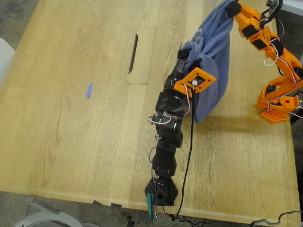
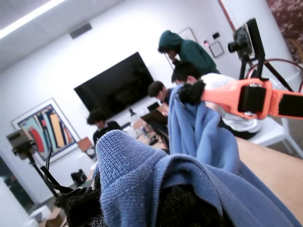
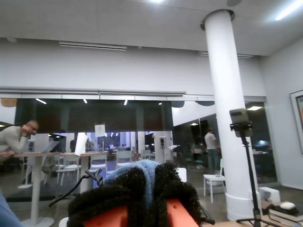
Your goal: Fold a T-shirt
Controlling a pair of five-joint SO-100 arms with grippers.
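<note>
Bunched blue knit filled the foreground of the first wrist view, where my first gripper had its dark padded fingers pinched shut on a fold of the T-shirt. Beyond those fingers the cloth ran up to my second gripper, the orange one, whose black-padded tips were closed on another part of the same garment. In the second wrist view a tuft of blue poked out between its fuzzy pads, so that hold looked shallow.

From the exterior view the T-shirt hung off the wooden table, stretched between the two grips, with its lower edge drooping beneath my first gripper down toward the tabletop. My second gripper held the far end, higher up.

To do this step well, I judged both grips should keep even tension so the cloth spread flat rather than twisting, and both should descend together, letting the hanging hem touch down first. Pulling apart too hard could have slipped the thin pinch from the second pads. A tiny blue scrap lay well away from either pair of fingers.
</note>
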